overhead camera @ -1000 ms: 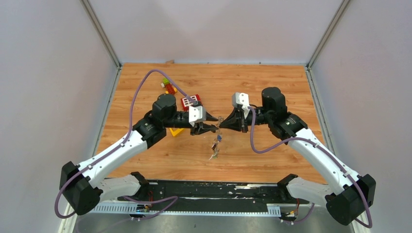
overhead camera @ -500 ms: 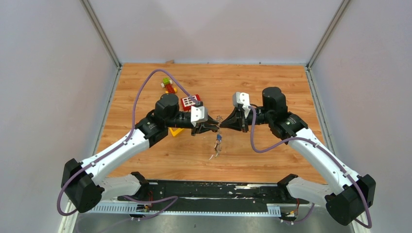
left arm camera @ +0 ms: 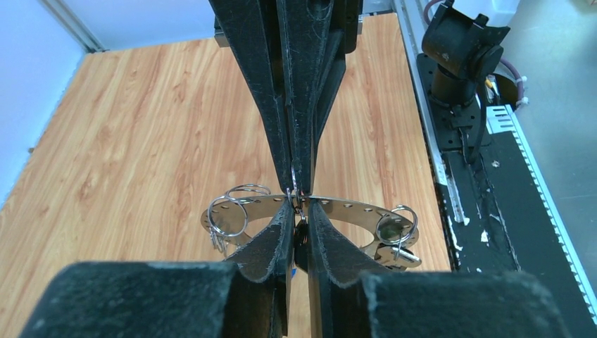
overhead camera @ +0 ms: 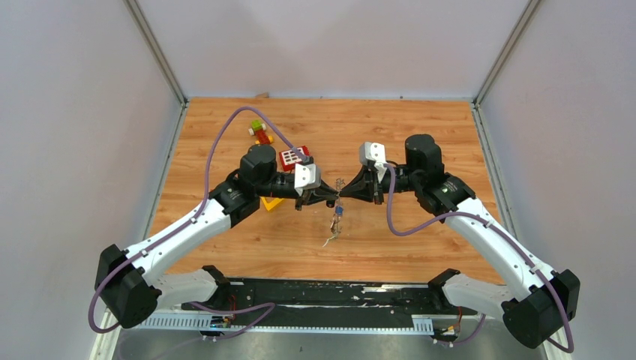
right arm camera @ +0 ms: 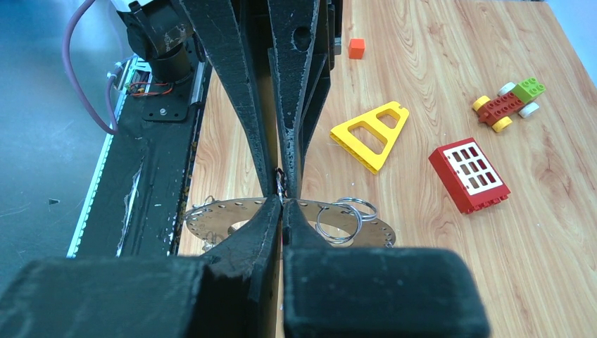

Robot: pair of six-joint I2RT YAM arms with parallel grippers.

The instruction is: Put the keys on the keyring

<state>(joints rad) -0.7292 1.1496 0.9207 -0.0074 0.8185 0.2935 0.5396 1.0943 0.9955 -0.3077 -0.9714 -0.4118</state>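
Left pincer [left arm camera: 300, 211] has slid in and narrowed on the keyring [left arm camera: 352, 210], fingers nearly together at its rim; whether they clamp it cannot be told. Right pincer [right arm camera: 283, 204] pinches the same spot on the rim, holding the ring above the desk [overhead camera: 420, 135]. Keys [overhead camera: 334, 225] dangle beneath.

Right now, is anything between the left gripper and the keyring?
Nothing visible. The left gripper has its fingertips flanking the keyring rim, directly opposite the right gripper, which pinches the same spot from the far side. The yellow triangle and red block lie well clear.
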